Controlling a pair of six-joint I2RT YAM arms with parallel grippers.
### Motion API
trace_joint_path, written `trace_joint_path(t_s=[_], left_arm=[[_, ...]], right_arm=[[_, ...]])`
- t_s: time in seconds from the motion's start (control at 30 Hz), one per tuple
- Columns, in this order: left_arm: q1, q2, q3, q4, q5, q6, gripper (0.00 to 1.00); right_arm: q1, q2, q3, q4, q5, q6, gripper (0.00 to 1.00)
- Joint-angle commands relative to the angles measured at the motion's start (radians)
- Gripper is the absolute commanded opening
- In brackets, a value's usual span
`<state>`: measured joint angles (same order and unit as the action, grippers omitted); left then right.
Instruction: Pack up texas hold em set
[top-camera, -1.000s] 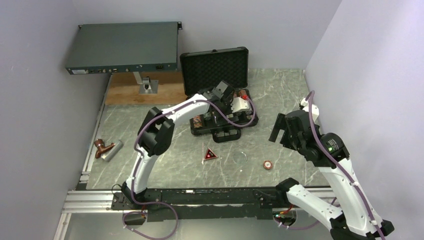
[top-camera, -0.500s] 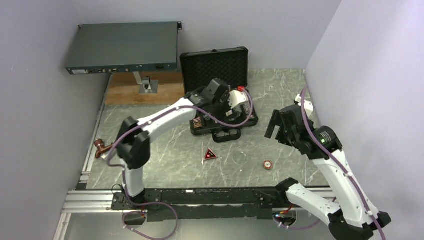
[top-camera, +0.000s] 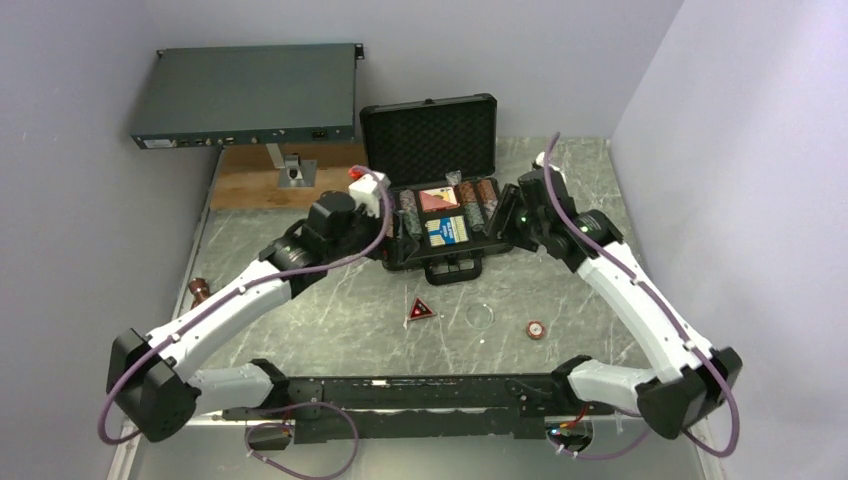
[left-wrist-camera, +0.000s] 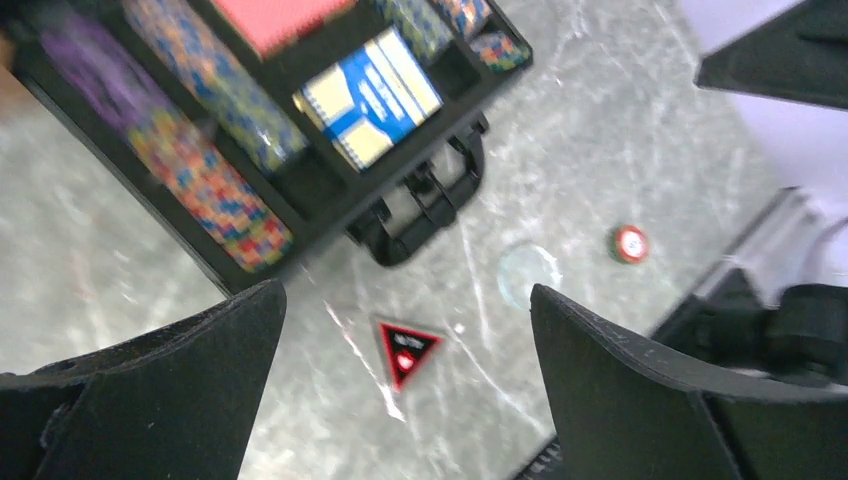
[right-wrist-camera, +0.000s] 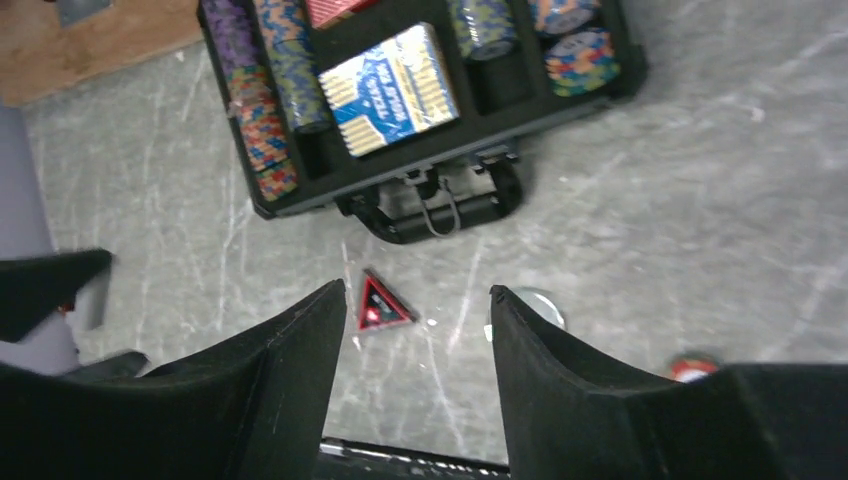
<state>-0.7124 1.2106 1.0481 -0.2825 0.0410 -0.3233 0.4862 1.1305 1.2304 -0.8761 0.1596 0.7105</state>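
Note:
The black briefcase (top-camera: 470, 252) lies open at the back middle, its foam lid (top-camera: 430, 135) upright. It holds striped chip rows (right-wrist-camera: 265, 110), a blue card deck (top-camera: 443, 230) and a red deck (top-camera: 437, 199). A red triangle (top-camera: 418, 312), a clear round disc (top-camera: 480, 313) and an orange round button (top-camera: 537, 329) lie loose in front of its handle (top-camera: 455, 268). My left gripper (top-camera: 392, 232) hangs open and empty over the case's left edge. My right gripper (top-camera: 505, 228) hangs open and empty at its right edge. The triangle shows between the fingertips in both the left wrist view (left-wrist-camera: 405, 350) and the right wrist view (right-wrist-camera: 380, 305).
A large flat grey electronics box (top-camera: 245, 95) stands raised at the back left above a wooden board (top-camera: 255, 180). A copper fitting and a silver cylinder (top-camera: 215, 297) lie at the left table edge. A metal rail (top-camera: 400, 395) runs along the near edge.
My left arm has drawn back from over the case to its left side, uncovering the contents. My right arm has swung in from the right to the case's right edge.

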Motion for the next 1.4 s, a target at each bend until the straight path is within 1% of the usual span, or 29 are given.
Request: trace_joint_path(t_s=[0.0, 0.03, 0.07, 0.1, 0.2, 0.3, 0.37, 0.4, 0.5, 0.63, 0.73, 0.83, 0.93, 1.07, 1.17, 1.37], left_arm=[[0.156, -0.026, -0.190, 0.193, 0.440, -0.366, 1.00], [0.186, -0.020, -0.201, 0.178, 0.481, -0.369, 1.00], [0.194, -0.022, -0.201, 0.139, 0.456, -0.339, 1.00], [0.192, -0.042, -0.194, 0.077, 0.394, -0.301, 1.00], [0.191, -0.128, -0.209, -0.044, 0.237, -0.224, 1.00], [0.194, -0.214, -0.230, -0.154, 0.119, -0.161, 1.00], [0.194, -0.266, -0.252, -0.208, 0.080, -0.137, 1.00], [0.194, -0.290, -0.269, -0.225, 0.066, -0.129, 0.99], [0.194, -0.351, -0.316, -0.274, 0.042, -0.102, 1.00], [0.194, -0.413, -0.351, -0.343, 0.027, -0.059, 0.96], [0.194, -0.468, -0.357, -0.372, 0.005, -0.044, 0.96], [0.194, -0.501, -0.343, -0.376, 0.001, -0.021, 0.96], [0.194, -0.517, -0.327, -0.407, -0.031, 0.008, 0.96], [0.194, -0.542, -0.341, -0.393, -0.035, 0.013, 0.96], [0.193, -0.547, -0.347, -0.379, -0.032, 0.014, 0.96], [0.192, -0.519, -0.337, -0.388, -0.027, 0.017, 0.95]], right_arm=[[-0.003, 0.102, -0.016, 0.225, -0.103, 0.038, 0.55], [-0.002, 0.149, -0.014, 0.250, -0.114, 0.044, 0.53], [-0.002, 0.189, -0.005, 0.270, -0.123, 0.049, 0.52], [-0.002, 0.231, 0.010, 0.290, -0.140, 0.051, 0.49], [-0.003, 0.377, 0.086, 0.300, -0.155, 0.057, 0.37], [-0.001, 0.503, 0.170, 0.311, -0.177, 0.071, 0.16], [-0.002, 0.579, 0.230, 0.319, -0.174, 0.085, 0.04], [-0.003, 0.618, 0.258, 0.317, -0.170, 0.092, 0.00], [-0.006, 0.734, 0.350, 0.300, -0.165, 0.104, 0.00], [-0.013, 0.870, 0.458, 0.262, -0.165, 0.116, 0.00], [-0.025, 0.918, 0.482, 0.265, -0.161, 0.130, 0.00], [-0.041, 0.946, 0.469, 0.255, -0.162, 0.147, 0.00], [-0.047, 0.937, 0.407, 0.251, -0.162, 0.158, 0.00], [-0.034, 0.873, 0.213, 0.313, -0.173, 0.188, 0.00], [-0.007, 0.841, 0.103, 0.359, -0.177, 0.206, 0.00], [0.036, 0.834, -0.002, 0.382, -0.144, 0.227, 0.00]])
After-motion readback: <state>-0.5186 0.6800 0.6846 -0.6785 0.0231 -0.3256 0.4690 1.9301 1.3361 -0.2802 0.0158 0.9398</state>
